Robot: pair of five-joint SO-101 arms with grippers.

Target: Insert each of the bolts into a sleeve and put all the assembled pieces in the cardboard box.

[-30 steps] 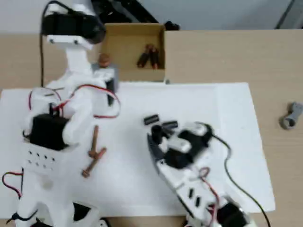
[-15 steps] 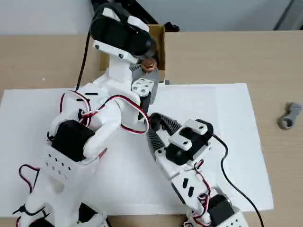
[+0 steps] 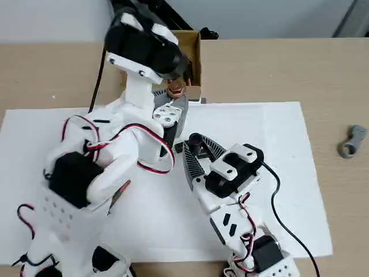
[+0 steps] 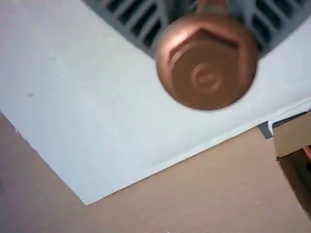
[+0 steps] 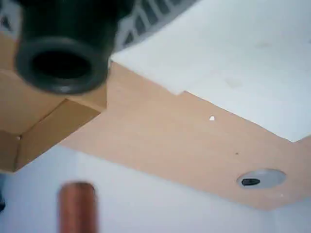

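Left claw [image 3: 172,99] clamped on copper bolt [image 4: 206,60], right claw [image 3: 195,153] gripping black sleeve [image 5: 63,60]

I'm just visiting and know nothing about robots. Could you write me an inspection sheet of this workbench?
Surface: wooden table, white sheet on it.
Job's things: copper bolt and black sleeve in the grippers; spare bolt on the sheet; cardboard box beyond it.
Clutter: grey part on bare table.
Grippers: left gripper shut on the bolt; right gripper shut on the sleeve.
Cables: red wires on left arm, black cable on right.
Surroundings: pale wall behind.
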